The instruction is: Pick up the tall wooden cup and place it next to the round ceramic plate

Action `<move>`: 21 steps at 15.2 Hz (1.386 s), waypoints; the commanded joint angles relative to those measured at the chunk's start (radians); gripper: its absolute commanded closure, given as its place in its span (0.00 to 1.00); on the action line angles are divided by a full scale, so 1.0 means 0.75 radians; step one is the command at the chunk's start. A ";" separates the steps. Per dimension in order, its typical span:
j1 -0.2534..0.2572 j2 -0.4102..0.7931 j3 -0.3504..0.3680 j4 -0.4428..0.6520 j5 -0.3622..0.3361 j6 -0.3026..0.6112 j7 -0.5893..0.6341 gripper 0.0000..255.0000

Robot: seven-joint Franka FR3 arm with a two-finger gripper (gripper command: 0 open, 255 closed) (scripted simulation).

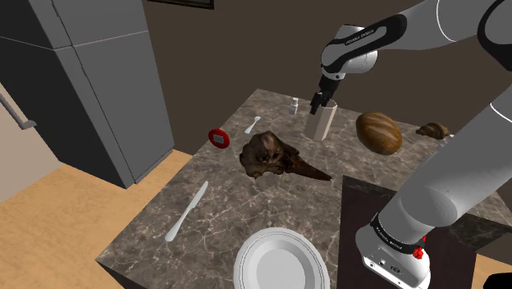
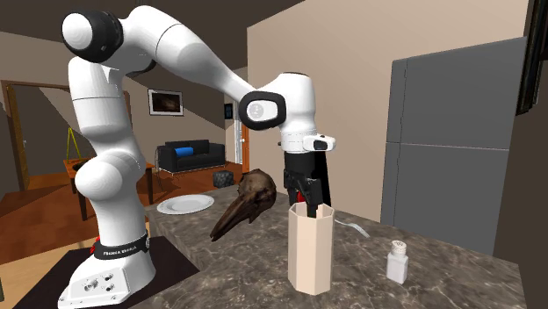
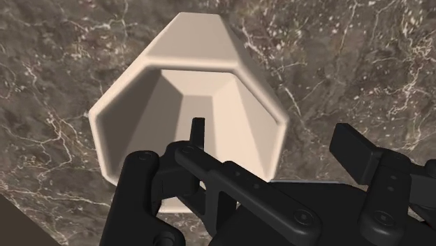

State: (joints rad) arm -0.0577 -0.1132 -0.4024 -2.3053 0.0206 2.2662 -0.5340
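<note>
Marbled counter (image 3: 56,84): hand (image 3: 274,134) wide astride cup (image 3: 199,42) rim

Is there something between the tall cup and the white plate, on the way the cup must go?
Yes. In the shoulder view a dark brown skull-like object lies directly between the cup and the plate. The cup probably should be lifted over it or carried around it.

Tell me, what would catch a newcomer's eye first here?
The big white arm bends over the dark veined counter, its black jaws open, one dipped into a tall pale cup with flat sides. Near the cup lies a dark brown beaked skull, and a white plate sits at the counter's near edge in the shoulder view.
</note>
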 commanded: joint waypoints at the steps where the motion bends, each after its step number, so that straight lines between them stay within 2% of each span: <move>1: -0.001 0.012 -0.003 -0.007 0.006 0.018 -0.008 0.00; 7: -0.001 0.012 -0.003 -0.007 0.007 0.018 -0.009 0.00; 8: -0.001 0.012 -0.003 -0.007 0.007 0.018 -0.009 1.00; 17: -0.001 0.012 -0.003 -0.007 0.007 0.018 -0.009 1.00; 21: -0.002 -0.026 0.002 0.032 -0.013 -0.055 0.009 1.00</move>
State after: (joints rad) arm -0.0589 -0.1256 -0.4016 -2.2896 0.0140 2.2389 -0.5295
